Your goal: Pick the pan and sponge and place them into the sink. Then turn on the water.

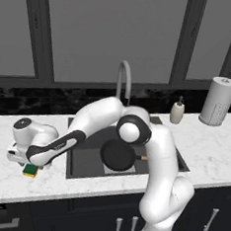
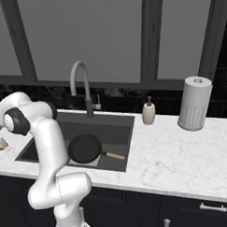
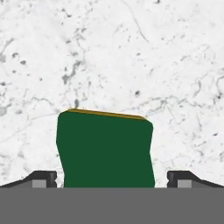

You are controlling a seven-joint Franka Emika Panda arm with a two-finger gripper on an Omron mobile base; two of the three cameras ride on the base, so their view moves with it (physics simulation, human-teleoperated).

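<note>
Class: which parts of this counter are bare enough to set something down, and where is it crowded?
Bare marble: between sink and paper towel roll, along the front. Crowded: by the soap bottle; left, where open fingers straddle the sponge.

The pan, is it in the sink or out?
In: the pan lies on the sink bottom, handle pointing right.

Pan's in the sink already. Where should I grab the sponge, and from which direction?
From straight above. The sponge lies flat, green face up, on the counter between the open gripper's fingertips. Probably best to close across its two side edges, lowering a little first.
</note>
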